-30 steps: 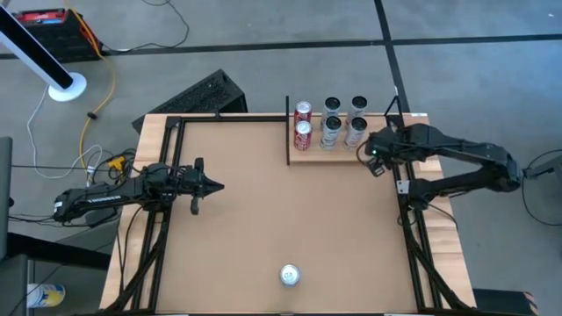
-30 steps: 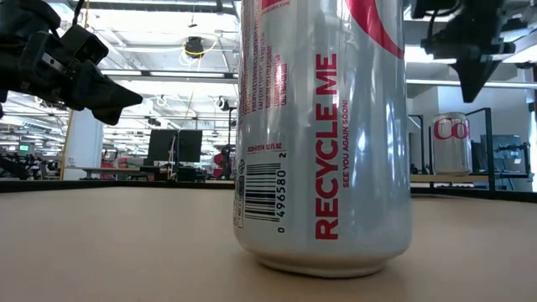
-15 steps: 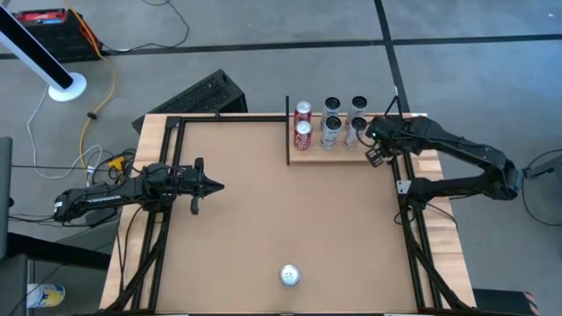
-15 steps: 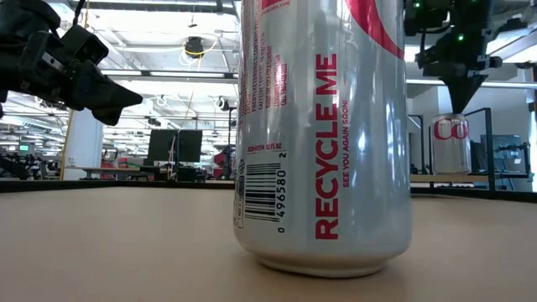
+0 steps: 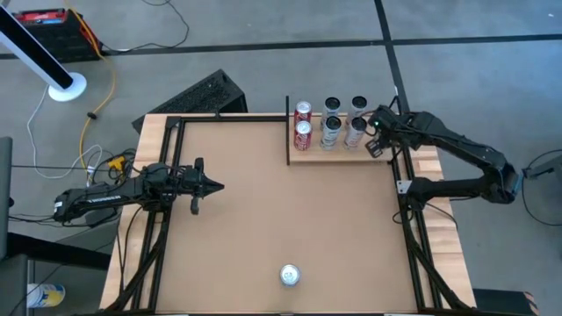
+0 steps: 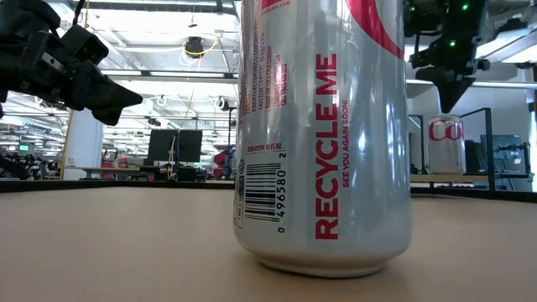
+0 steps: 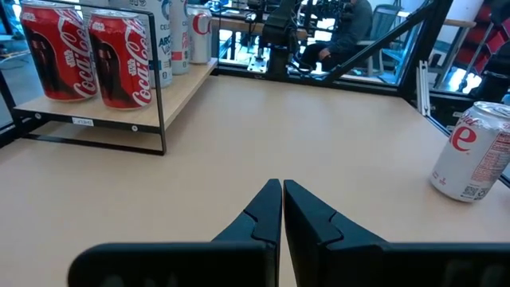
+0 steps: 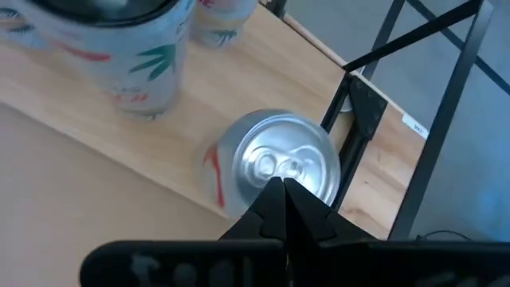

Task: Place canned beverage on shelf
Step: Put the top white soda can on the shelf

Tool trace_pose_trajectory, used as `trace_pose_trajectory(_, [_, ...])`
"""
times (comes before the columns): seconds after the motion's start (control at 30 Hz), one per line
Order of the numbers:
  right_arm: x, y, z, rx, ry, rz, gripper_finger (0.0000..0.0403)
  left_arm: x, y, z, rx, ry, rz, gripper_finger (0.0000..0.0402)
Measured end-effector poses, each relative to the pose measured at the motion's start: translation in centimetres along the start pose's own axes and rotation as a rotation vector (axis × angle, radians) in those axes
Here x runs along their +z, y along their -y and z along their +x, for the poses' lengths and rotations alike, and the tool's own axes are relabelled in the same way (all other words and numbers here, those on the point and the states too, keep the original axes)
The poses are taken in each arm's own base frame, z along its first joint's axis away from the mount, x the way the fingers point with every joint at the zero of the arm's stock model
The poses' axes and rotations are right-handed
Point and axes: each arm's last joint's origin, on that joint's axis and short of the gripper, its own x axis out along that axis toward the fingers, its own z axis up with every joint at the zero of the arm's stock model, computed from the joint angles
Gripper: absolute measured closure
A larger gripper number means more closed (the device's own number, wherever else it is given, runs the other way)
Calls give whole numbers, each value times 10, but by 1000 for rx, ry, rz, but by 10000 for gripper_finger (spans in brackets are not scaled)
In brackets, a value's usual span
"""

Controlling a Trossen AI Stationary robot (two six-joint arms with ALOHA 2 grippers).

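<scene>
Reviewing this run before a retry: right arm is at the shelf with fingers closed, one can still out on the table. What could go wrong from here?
1. The shut right gripper sits just above a silver can at the shelf end; a low swing could tip it into its neighbours.
2. That can stands beside the black frame post, so room there looks tight.
3. The lone can stands at the table's near edge, far from both arms; a shut-fingered approach may push it off.

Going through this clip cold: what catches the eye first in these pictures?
A lone silver can stands near the front edge of the table, filling the low view. At the far edge, the shelf holds two red cans and several pale ones. The shut right gripper hovers at its right end over a silver can top; the shut left gripper waits at the left.
</scene>
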Motion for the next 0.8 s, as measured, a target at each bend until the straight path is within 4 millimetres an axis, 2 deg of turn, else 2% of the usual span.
trace_pose_trajectory(0.23, [0, 1, -1, 11, 16, -33, 385, 0, 0, 0, -2, -1, -12, 402])
trace_pose_trajectory(0.43, [-11, -9, -9, 146, -56, -110, 385, 0, 0, 0, 14, 1, 7, 402])
trace_pose_trajectory(0.53, [-15, -10, -5, 105, -127, -125, 385, 0, -1, 0, 23, 2, 10, 402])
trace_pose_trajectory(0.8, [-5, -15, 7, 1, -133, -134, 385, 0, 0, 0, 17, 2, -16, 402])
